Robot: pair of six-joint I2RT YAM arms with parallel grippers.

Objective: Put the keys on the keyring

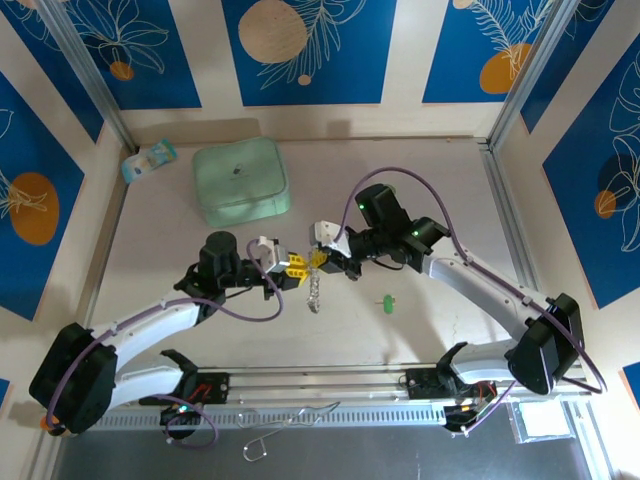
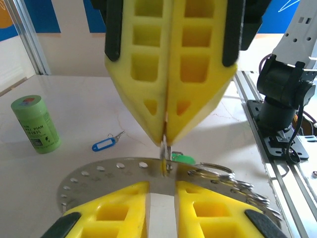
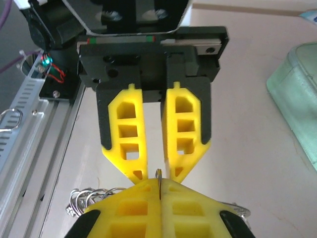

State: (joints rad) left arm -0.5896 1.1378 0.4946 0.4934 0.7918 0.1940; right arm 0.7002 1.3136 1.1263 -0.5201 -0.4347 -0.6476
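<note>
keyring (image 1: 315,290) is what we find near the middle of the top view, a pale beaded strip hanging down from the spot where the two grippers meet tip to tip above the table (image 1: 170,240). the left gripper (image 1: 297,268) reaches in from the lower left and the right gripper (image 1: 322,259) from the right, both at the ring's upper end.

in the right wrist view the right gripper (image 3: 161,187) sits at the bottom edge with its yellow fingers pressed together. we see the thin edge of the keyring (image 3: 159,176) pinched between them, so it is clenched on the ring. facing it from the top of that frame, the left gripper (image 3: 157,172) has its fingers parted by a narrow gap, and the ring's edge stands in that gap. we see no clamp there, so we call it released.

in the left wrist view the keyring (image 2: 99,173) spreads as a silvery arc pierced with holes across the lower half, with small wire loops bunched at its right end. it lies just beyond the left gripper (image 2: 162,193) at the bottom edge. the right gripper (image 2: 166,141) comes down from the top and bites the arc's upper rim at the centre.

the green key (image 1: 388,302) lies on the table to the right of the ring, apart from both grippers. the blue key (image 2: 105,144) lies left of centre in the left wrist view, near a green cylinder (image 2: 35,124). a mint-green case (image 1: 240,182) rests in the upper left-centre of the top view.
</note>
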